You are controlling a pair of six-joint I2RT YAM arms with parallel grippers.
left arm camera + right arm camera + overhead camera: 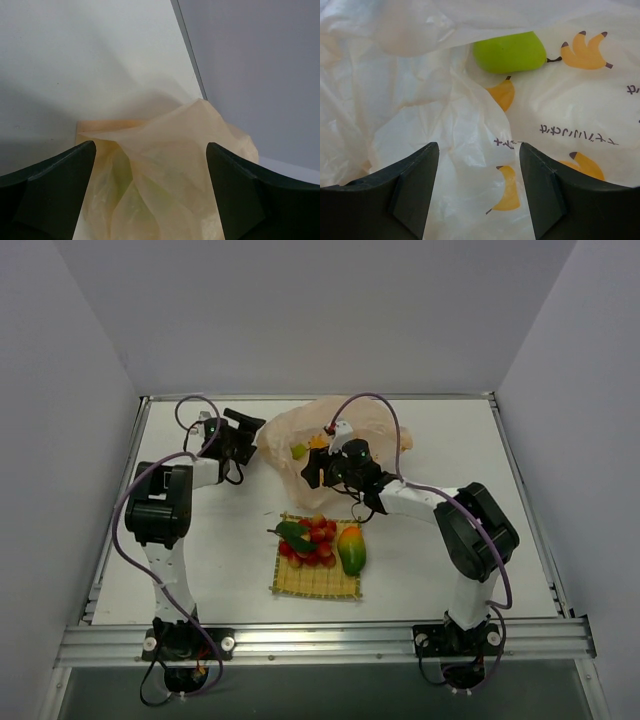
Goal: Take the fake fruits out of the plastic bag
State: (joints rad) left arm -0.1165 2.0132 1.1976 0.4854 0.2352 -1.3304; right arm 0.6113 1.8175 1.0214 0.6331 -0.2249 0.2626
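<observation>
Left gripper: opened wide, nothing gripped.
Right gripper: partly opened, empty.
Pear: seen inside the plastic bag, beyond the mat.
Berries, mango: laid on the mat.

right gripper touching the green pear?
Apart. Right wrist view: the green pear lies in the plastic bag, well beyond the open right gripper, with only crinkled plastic between them.

We're looking at a plain white matte surface boxed in by smooth pale lavender-grey walls on three sides, silver aluminium rail along the near edge, soft even light.
</observation>
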